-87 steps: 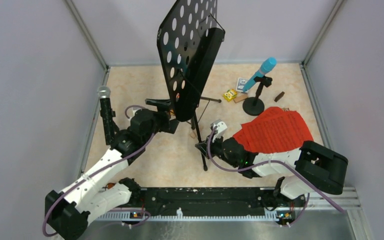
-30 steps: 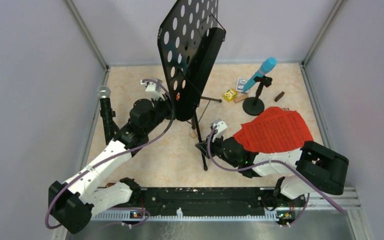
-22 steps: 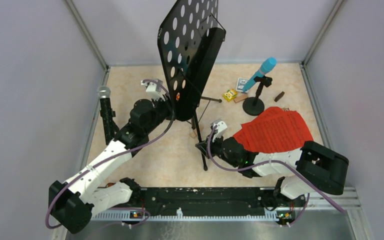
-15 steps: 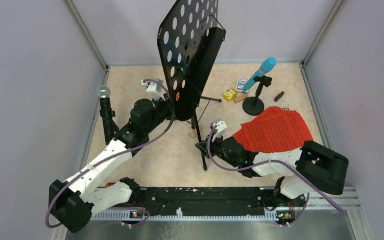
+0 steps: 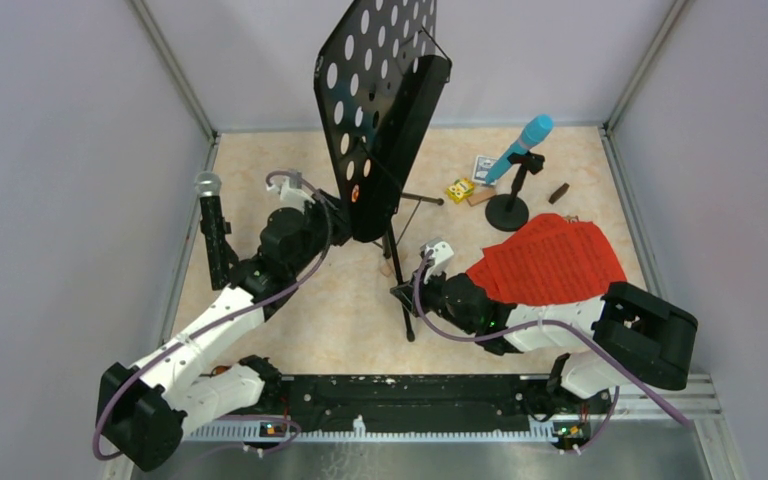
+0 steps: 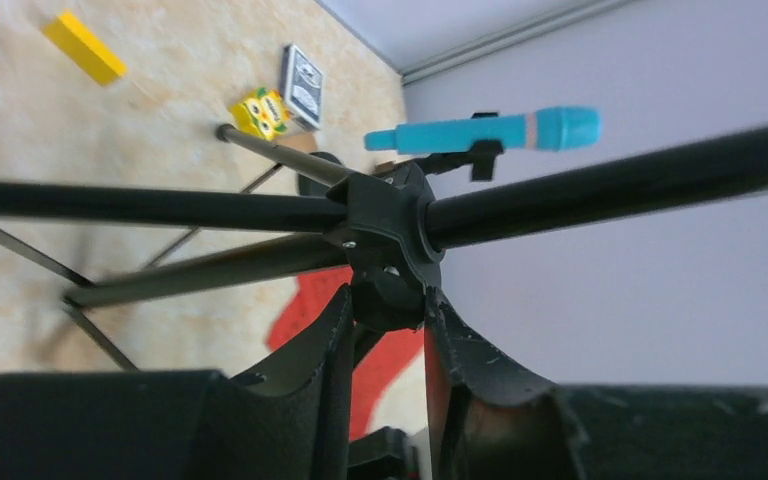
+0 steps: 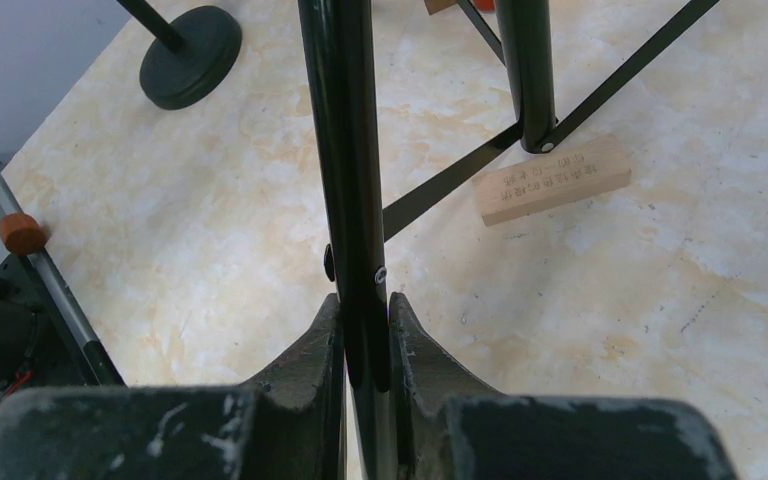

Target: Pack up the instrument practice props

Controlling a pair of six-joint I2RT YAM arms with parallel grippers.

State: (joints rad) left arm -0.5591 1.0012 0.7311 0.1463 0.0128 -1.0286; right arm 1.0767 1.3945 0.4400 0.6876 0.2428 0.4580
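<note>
The black hole-punched music desk [image 5: 380, 90] stands upright on its tripod at the middle of the table. My left gripper [image 6: 387, 295] is shut on the black knob under the tripod's hub [image 6: 385, 215], seen from above beside the post as the left gripper [image 5: 332, 215]. My right gripper [image 7: 365, 300] is shut on one thin tripod leg [image 7: 345, 150] low near the table, right gripper [image 5: 403, 292]. The red sheet-music pages [image 5: 550, 262] lie behind my right arm. A blue microphone [image 5: 522, 145] sits tilted in its round-based holder [image 5: 507, 212]. The black silver-headed microphone [image 5: 210, 215] stands at the left.
A wooden block [image 7: 552, 178] lies by the tripod's foot. A yellow toy [image 5: 459, 190], a card pack [image 5: 483, 166] and a dark block [image 5: 558, 193] lie at the back right. Walls close in on three sides. A round black base [image 7: 192, 55] stands at the right.
The left wrist has turned and shifted slightly left at the stand's post, and its jaws have closed on the knob. The right arm and stand have not moved.
</note>
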